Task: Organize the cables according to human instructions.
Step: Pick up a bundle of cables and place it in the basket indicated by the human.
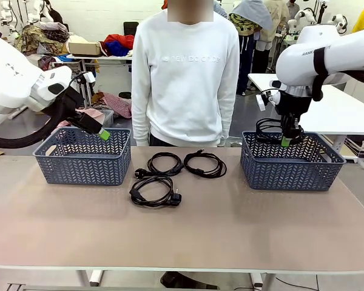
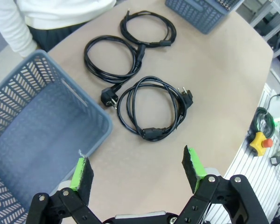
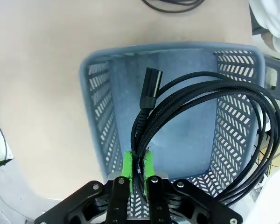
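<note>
Right wrist view puts the right gripper (image 3: 139,161) over the right basket (image 3: 95,116), its green pads pinching one coiled cable (image 3: 177,107) that hangs above the basket's floor. You are at the drop step. Judging from this, the next move is to part the fingers so the coil falls inside the walls, then lift clear. Your left gripper (image 2: 137,168) hovers beside the left basket (image 2: 18,98), fingers spread and holding nothing. Three loose cables (image 2: 141,50) lie on the table (image 2: 130,158); the nearest coil (image 2: 149,134) sits just ahead, and which basket it belongs in is for the person (image 1: 185,73) to say.
</note>
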Tool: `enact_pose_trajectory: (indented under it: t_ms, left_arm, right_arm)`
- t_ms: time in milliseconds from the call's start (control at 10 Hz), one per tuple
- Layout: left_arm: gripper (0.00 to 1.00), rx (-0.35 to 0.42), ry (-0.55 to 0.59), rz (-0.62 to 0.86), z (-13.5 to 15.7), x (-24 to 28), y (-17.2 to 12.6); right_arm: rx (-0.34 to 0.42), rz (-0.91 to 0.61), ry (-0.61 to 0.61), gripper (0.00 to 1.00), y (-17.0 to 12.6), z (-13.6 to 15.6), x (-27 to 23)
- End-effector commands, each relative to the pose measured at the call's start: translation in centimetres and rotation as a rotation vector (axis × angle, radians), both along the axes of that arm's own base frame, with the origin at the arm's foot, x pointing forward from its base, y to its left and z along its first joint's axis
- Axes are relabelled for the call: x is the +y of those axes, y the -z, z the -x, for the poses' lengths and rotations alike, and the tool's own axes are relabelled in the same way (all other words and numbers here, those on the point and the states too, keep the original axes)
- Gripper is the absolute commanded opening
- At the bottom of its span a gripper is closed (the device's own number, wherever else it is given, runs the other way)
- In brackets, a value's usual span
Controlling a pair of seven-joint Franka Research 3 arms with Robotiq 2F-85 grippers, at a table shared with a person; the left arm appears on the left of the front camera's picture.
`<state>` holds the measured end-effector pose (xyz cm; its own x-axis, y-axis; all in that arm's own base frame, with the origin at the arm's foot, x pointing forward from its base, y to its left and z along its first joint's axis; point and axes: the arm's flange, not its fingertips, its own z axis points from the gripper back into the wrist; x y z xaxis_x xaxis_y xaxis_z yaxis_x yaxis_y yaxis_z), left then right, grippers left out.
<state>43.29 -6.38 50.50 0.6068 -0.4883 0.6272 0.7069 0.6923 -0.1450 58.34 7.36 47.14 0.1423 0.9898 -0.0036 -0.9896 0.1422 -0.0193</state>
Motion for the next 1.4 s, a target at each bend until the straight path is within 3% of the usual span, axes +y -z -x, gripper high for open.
enact_pose_trajectory:
  t_ms: [0, 1300]
  left_arm:
    - [1.0, -0.011, 0.02, 0.021, 0.1, 0.2, 0.1]
    - [1.0, -0.011, 0.02, 0.021, 0.1, 0.2, 0.1]
  right_arm:
    - [0.021, 0.031, -0.054, 0.11, -0.6, -1.6, -0.4]
    - [0.078, 0.034, -0.015, 0.14, 2.4, -2.4, 0.0]
